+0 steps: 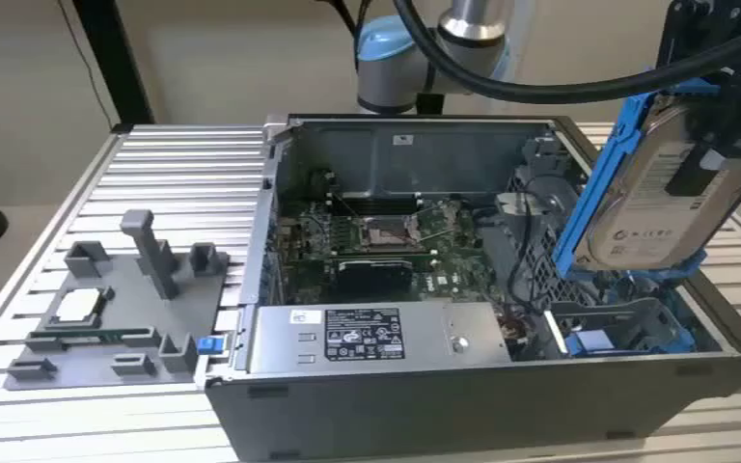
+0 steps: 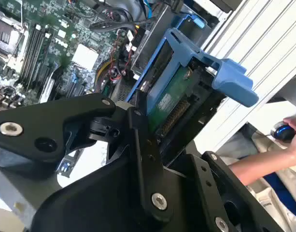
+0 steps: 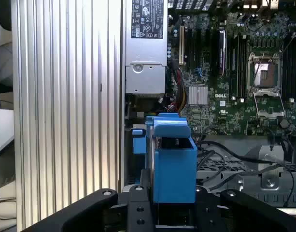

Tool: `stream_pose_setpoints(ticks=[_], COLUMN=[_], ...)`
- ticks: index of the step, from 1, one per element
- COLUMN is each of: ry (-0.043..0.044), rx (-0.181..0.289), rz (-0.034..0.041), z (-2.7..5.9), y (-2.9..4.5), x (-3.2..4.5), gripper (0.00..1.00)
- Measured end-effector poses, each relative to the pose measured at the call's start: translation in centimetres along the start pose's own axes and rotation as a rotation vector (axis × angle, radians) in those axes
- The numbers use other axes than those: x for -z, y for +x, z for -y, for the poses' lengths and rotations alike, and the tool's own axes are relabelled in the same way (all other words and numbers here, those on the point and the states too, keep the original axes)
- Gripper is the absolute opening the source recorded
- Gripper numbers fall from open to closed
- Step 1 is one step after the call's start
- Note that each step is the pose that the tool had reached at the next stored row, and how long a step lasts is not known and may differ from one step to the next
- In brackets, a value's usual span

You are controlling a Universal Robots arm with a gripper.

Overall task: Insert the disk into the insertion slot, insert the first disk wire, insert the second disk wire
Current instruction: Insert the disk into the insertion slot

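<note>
Claw [image 1: 709,145] clamped on disk [image 1: 641,207], lifted clear over case [image 1: 474,410]. Disk's long axis stands near vertical, slightly tilted. Slot [image 1: 616,323] lies right below it, in case's near corner on the exterior view's right. Disk not yet in.

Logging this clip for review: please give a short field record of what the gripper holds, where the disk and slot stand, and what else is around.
gripper: gripper shut on the disk, above the computer case at the exterior view's right
disk: disk in its blue carrier, held on edge and tilted, over the insertion slot, not yet in it
insertion slot: insertion slot has no disk in it
inside case: motherboard, power-supply box
beside case: grey fixture plate on the ribbed table
person: a hand in the second wrist view, off the table
</note>
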State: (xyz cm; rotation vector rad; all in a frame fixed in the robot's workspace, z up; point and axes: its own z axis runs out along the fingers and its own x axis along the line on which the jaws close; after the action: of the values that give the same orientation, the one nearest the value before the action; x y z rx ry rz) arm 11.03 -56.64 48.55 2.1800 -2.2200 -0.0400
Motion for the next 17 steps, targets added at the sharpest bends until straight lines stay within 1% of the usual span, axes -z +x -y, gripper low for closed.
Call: stream_pose_setpoints(ticks=[12, 17], ry=[0.0, -0.0001], rx=[0.0, 0.0], rz=[0.0002, 0.0064], z=[0.0, 0.13], y=[0.0, 0.0], x=[-0.06, -0.47], gripper=[0.0, 0.0])
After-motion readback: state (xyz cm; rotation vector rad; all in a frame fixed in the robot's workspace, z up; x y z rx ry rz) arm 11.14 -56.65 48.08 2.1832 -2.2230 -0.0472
